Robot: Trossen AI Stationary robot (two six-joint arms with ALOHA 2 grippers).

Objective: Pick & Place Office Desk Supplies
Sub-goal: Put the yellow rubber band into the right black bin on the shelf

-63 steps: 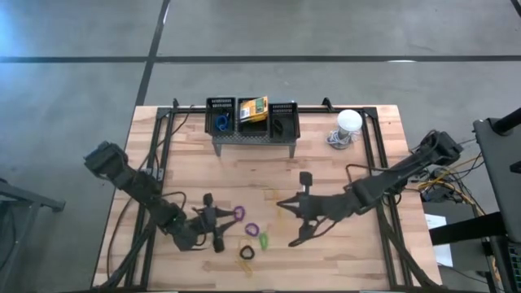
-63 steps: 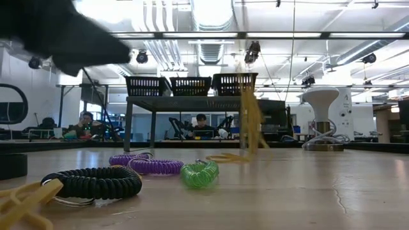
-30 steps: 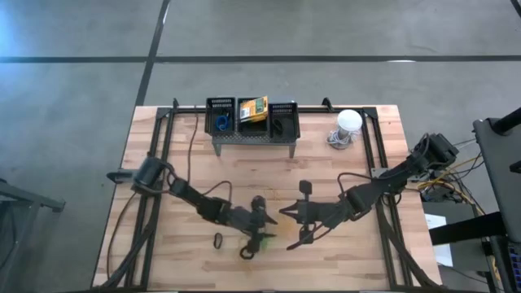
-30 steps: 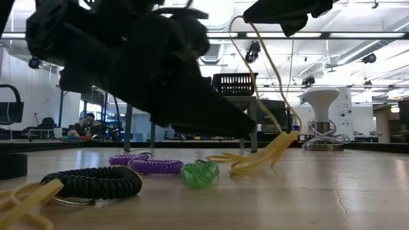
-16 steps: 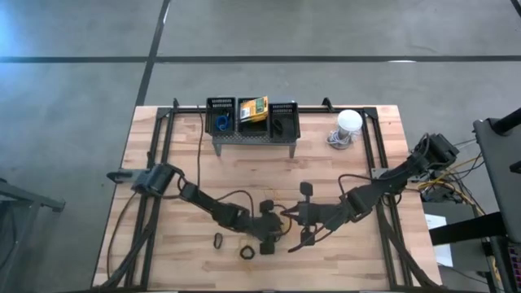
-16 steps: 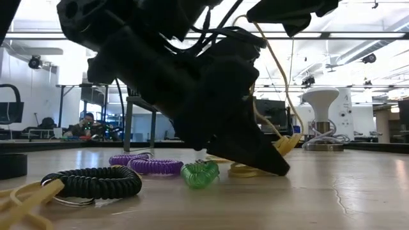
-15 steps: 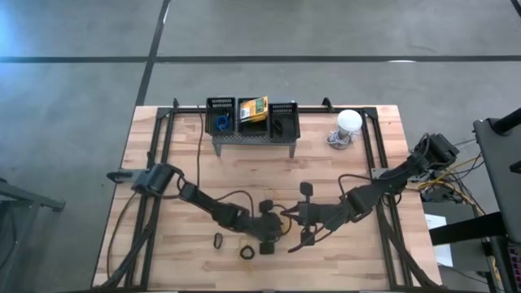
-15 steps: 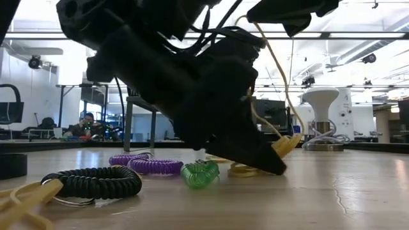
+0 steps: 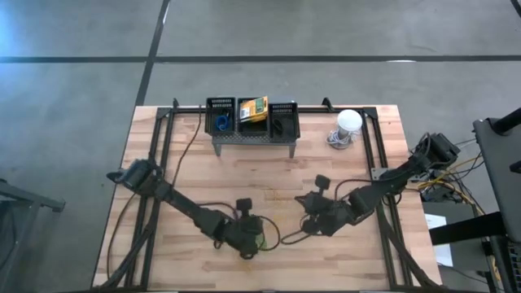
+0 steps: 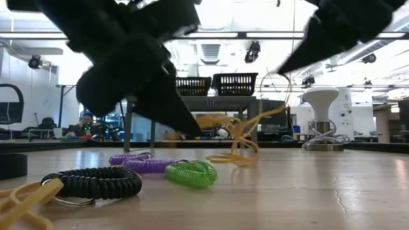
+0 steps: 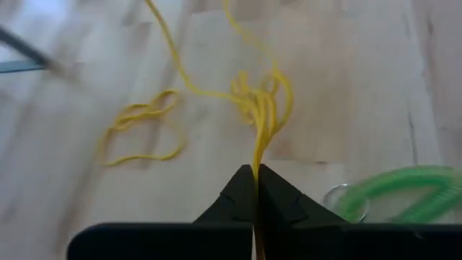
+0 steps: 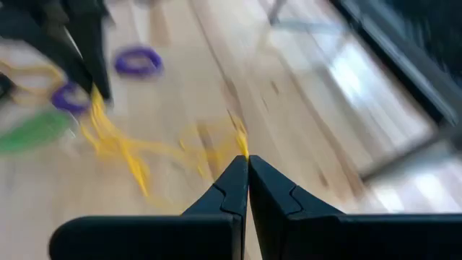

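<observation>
Change since earlier: both hands have drawn apart along the surface's near edge, and the yellow bands (image 9: 281,236) now stretch between them instead of lying bunched under the two arms; the green loop has been nudged sideways.
Meaning for the task: my judgement is the tangle is being teased apart so that a single band can be carried off; nothing is freed yet.
High view: left hand (image 9: 251,238) sits near the near edge at mid-width, right hand (image 9: 313,222) just to its right. Three mesh baskets (image 9: 221,115) stand on a grey stand (image 9: 253,140) at the far edge; I can count only one crayon box (image 9: 253,108), in the middle basket.
Low view: one black loop (image 10: 96,183), one green loop (image 10: 190,173) and two purple loops (image 10: 143,162) lie on the surface; the bands hang lifted above it.
Left wrist view: left hand closed, pinching a knotted yellow strand; one loose band (image 11: 141,131) lies apart.
Right wrist view: right hand closed on the other end; two purple loops show.
</observation>
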